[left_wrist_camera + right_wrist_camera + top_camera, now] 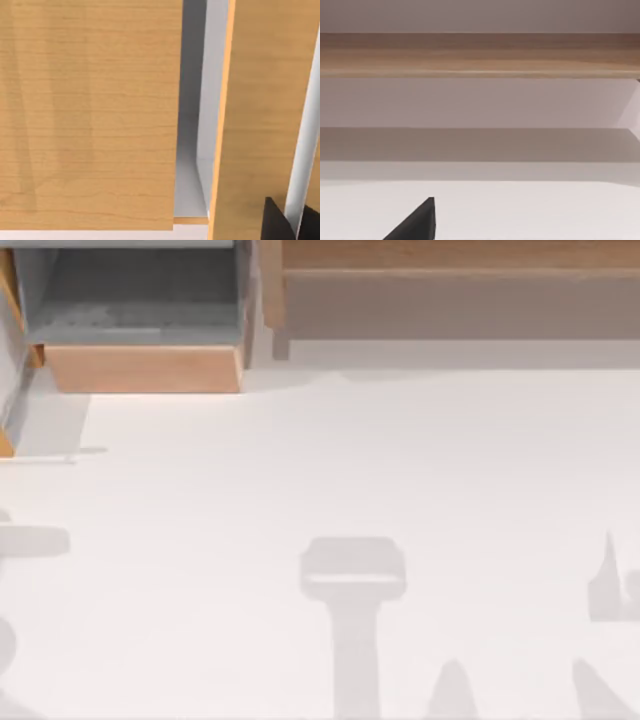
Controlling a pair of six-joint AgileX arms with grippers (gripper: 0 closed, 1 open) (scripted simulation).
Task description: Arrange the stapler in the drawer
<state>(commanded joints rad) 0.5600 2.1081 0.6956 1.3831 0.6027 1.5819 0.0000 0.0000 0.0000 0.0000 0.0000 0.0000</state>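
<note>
The drawer (140, 368) stands pulled open at the table's far left. Its grey inside faces up behind a light tan front panel, and nothing lies in the part I see. The stapler is out of view. In the left wrist view a black bit of my left gripper (278, 223) sits close against tan wooden faces (90, 110) with a grey gap (192, 125) between them. A black bit of my right gripper (417, 222) hangs over the white table, facing a long brown wooden panel (480, 55).
A wider brown wooden panel (450, 280) runs along the back right, casting a shadow on the white table (320, 470). Grey shadows (352, 580) fall on the table's near half. A thin wooden edge (6, 440) stands at the far left.
</note>
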